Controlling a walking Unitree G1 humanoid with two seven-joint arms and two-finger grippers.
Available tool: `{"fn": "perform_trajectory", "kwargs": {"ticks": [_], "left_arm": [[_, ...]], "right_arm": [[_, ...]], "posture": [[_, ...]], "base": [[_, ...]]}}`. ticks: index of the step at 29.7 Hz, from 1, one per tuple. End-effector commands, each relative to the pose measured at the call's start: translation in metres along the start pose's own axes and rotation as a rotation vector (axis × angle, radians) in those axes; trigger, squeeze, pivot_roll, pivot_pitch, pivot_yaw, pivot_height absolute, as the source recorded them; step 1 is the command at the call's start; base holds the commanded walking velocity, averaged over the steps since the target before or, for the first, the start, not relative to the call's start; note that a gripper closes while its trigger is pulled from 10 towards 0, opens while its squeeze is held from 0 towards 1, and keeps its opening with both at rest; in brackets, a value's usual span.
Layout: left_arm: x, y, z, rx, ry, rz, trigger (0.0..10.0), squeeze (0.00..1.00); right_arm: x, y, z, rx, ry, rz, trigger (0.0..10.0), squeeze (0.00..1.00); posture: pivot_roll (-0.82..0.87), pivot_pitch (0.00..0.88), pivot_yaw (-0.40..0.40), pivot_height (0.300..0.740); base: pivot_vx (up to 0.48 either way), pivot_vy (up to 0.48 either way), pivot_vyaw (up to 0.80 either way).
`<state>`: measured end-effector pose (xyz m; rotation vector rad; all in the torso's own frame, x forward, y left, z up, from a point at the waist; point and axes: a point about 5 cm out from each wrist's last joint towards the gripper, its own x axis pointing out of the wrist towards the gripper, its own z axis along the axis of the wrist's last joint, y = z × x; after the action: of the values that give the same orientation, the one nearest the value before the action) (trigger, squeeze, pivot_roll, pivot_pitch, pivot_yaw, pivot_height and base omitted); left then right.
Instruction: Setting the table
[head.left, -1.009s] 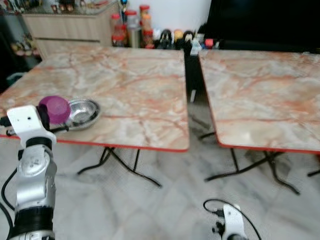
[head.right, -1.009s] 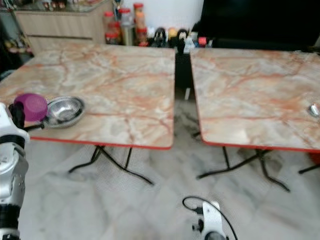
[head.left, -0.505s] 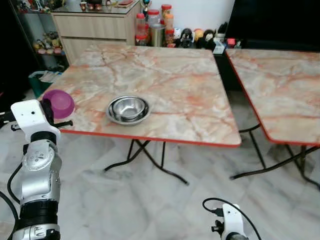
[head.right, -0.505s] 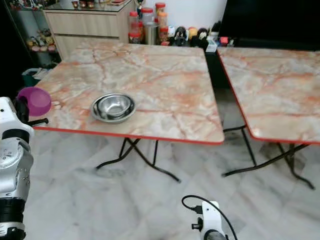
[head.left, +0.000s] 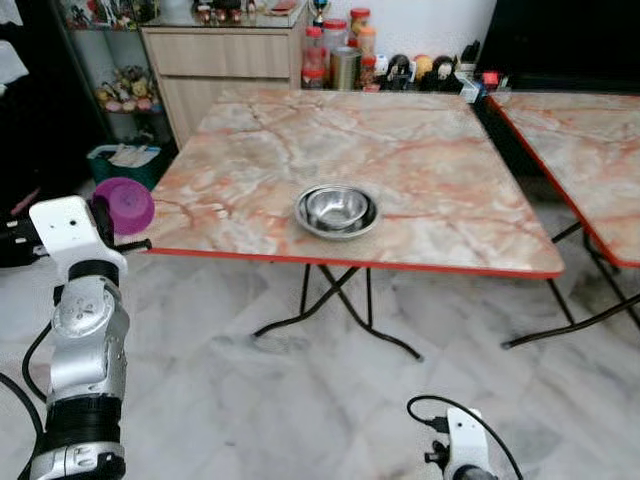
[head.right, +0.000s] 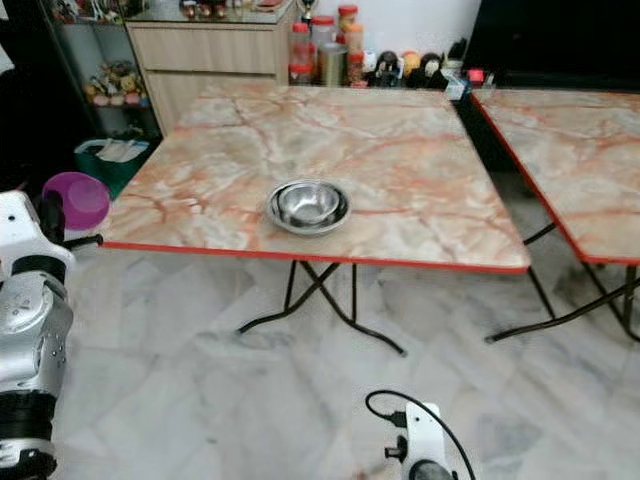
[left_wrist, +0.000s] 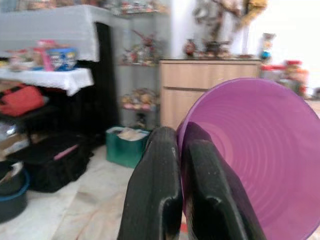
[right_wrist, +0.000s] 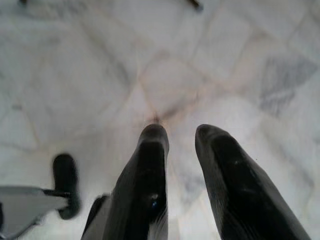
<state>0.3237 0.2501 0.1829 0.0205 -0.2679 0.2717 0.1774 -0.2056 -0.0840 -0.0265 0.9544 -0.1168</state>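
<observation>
Purple bowl (head.left: 125, 205) pinched by rim in left hand (left_wrist: 182, 200), fingers closed, carried off bench (head.left: 240, 190) left edge for placing. Steel bowl (head.left: 337, 209) near front edge. Right hand (right_wrist: 182, 170) idle, slightly parted, empty.

Head stereo: high, forward-down, shares table (head.left: 420, 170); wrists close-up.

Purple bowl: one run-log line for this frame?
left tool: shut on purple bowl, off table's left edge | steel bowl: on table | right tool: idle, over floor
</observation>
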Motion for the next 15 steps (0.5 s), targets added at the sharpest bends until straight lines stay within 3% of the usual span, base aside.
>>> {"fn": "perform_trajectory", "kwargs": {"ticks": [1, 11, 15], "left_arm": [[0.0022, -0.0012, 0.0021, 0.011, 0.004, -0.018, 10.0, 0.0], [0.0024, -0.0023, 0.0043, 0.0, -0.007, -0.022, 10.0, 0.0], [0.0034, -0.0015, 0.0048, 0.003, -0.009, -0.025, 10.0, 0.0]], "right_arm": [[0.0009, 0.0026, 0.0052, 0.009, -0.019, 0.005, 10.0, 0.0], [0.0007, 0.003, 0.004, 0.006, -0.017, 0.004, 10.0, 0.0], [0.0006, 0.0024, 0.0041, -0.019, -0.018, -0.002, 10.0, 0.0]], "posture": [[0.1, 0.0, -0.011, 0.74], [0.1, 0.0, -0.005, 0.74], [0.1, 0.0, -0.003, 0.74]], "base": [[0.0, 0.0, 0.0], [0.0, 0.0, 0.0], [0.25, 0.0, 0.0]]}}
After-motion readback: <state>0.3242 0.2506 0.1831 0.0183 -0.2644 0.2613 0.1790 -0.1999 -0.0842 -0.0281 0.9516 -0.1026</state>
